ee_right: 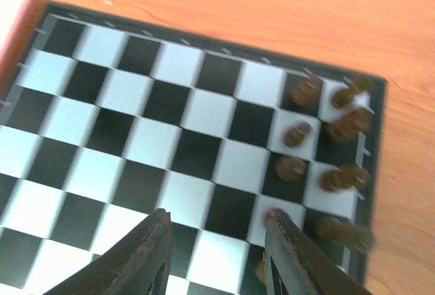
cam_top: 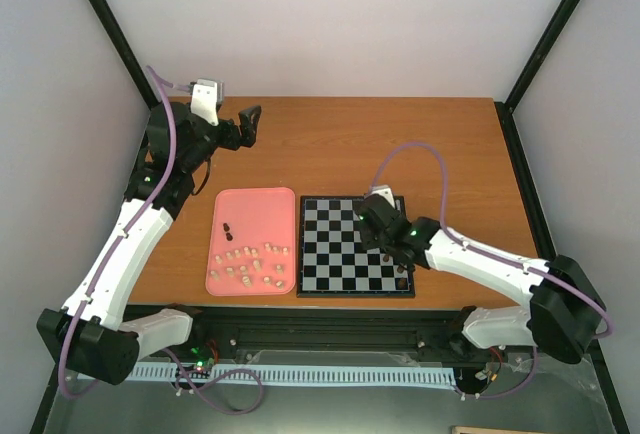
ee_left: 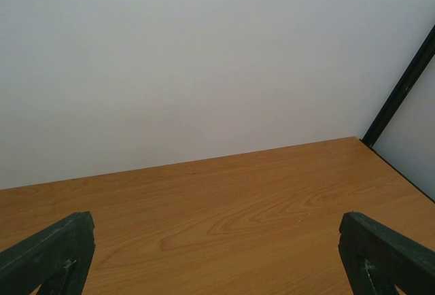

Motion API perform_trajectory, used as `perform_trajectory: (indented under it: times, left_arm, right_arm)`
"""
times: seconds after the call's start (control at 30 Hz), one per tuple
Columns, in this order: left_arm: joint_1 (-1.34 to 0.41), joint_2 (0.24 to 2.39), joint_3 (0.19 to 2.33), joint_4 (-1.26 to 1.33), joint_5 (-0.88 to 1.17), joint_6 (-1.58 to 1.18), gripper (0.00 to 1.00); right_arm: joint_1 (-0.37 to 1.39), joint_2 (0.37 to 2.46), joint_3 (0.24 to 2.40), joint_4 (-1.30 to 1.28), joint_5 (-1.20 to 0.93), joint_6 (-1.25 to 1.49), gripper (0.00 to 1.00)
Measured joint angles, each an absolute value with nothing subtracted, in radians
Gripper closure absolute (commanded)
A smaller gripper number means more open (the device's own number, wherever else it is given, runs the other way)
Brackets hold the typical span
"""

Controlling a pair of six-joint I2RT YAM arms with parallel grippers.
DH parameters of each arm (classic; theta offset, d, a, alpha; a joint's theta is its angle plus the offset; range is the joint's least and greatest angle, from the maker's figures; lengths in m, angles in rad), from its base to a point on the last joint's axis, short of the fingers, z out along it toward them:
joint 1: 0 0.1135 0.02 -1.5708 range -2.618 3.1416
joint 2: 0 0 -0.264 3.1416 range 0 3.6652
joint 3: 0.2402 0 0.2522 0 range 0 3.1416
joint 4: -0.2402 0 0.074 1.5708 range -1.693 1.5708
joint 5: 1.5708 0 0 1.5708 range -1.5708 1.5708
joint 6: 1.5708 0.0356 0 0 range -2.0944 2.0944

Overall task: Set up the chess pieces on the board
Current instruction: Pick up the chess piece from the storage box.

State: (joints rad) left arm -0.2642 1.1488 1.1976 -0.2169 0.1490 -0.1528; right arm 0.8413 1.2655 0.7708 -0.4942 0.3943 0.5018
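Pink plastic showed in the top view: a tray lay on the wooden surface, touching the left edge of the board. It carried a scatter of cream chess pieces and two dark ones. The right pincer hung over the board's right half. The left pincer was raised at the far left, well apart from the tray.

The left wrist view showed only bare surface and wall, with the left pincer spread wide and empty.

In the right wrist view, blurred, the right pincer stood partly apart with only checks between its fingers. Dark brown pieces clustered along the board's right-hand edge, one just beside the right finger.

The tray's pieces probably lay leftward across the board from the right pincer, which looked the nearer of the two.
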Motion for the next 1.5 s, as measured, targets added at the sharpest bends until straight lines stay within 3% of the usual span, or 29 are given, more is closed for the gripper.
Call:
perform_trajectory:
  times: [0.2,0.47,0.93,1.5]
  left_arm:
    - [-0.264,1.143,1.198,-0.217,0.151,-0.153,0.00]
    - [-0.265,1.057,1.192,-0.217,0.145,-0.153,0.00]
    - [-0.265,0.905,1.173,-0.247,0.094,-0.152,0.00]
    - [-0.265,0.902,1.165,-0.251,0.081,-0.152,0.00]
  right_arm:
    - [0.882,1.357,0.867,-0.343,0.254,0.404,0.63]
    - [0.957,1.759,1.213,-0.120,0.000,0.227,0.65]
    - [1.045,2.347,1.907,-0.263,-0.198,0.063,0.67]
    - [1.082,2.499,2.099,-0.424,-0.123,0.042,0.66]
